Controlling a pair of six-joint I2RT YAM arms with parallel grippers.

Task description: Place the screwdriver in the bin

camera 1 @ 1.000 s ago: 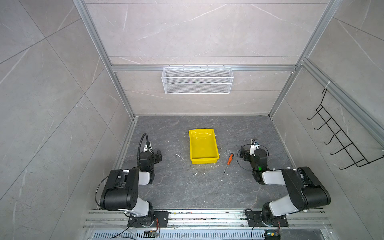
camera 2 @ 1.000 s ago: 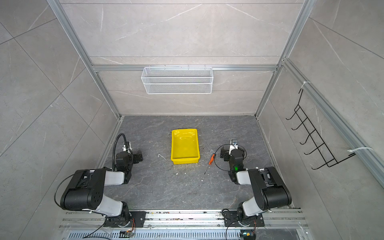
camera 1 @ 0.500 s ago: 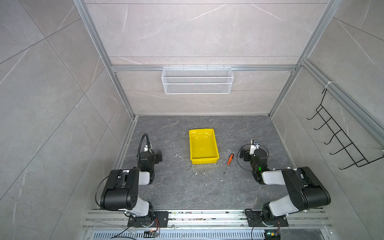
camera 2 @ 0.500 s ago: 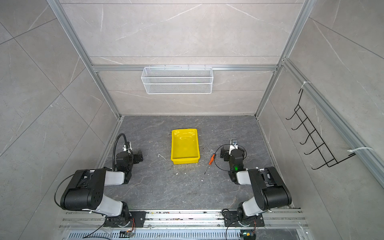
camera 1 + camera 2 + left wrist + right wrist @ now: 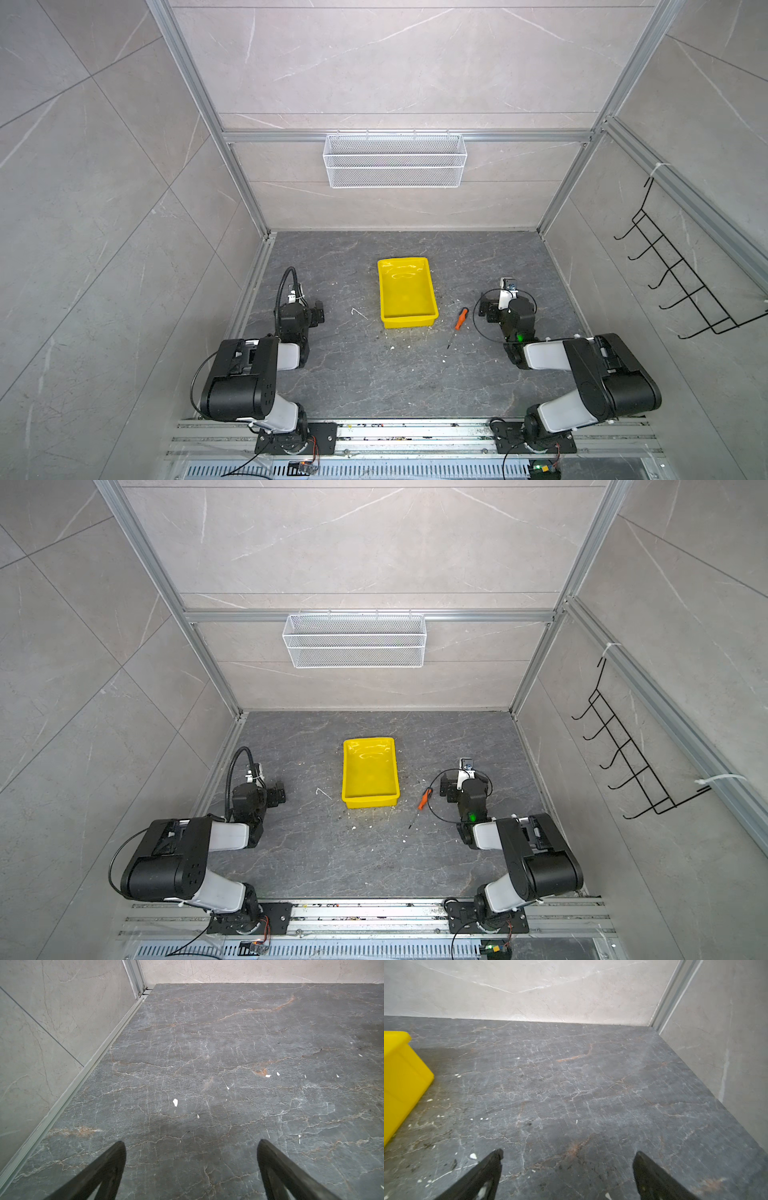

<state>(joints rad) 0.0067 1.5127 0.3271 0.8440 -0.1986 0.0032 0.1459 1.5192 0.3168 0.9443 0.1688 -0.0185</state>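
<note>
Wide open and empty: left hand [image 5: 191,1142] and right hand [image 5: 568,1153]. The screwdriver [image 5: 459,319] lies flat on the worktop [image 5: 374,374] just beside the bin [image 5: 407,322], not in it. My worry: the slim handle rolls if pinched off-centre, or the bin gets nudged.

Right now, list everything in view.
bin: 1, yellow, middle of table, empty
screwdriver: 1, orange handle, on table right of bin, apart from it
bent strip: 1, white, on table left of bin
flecks: many, white, scattered on table
table: 1, dark grey marble
basket: 1, white mesh, back wall
rack: 1, black hooks, right wall
arms: 2, black and white, near edge
left tool: 1, black, open, over bare table
right tool: 1, black, open, right of screwdriver
</note>
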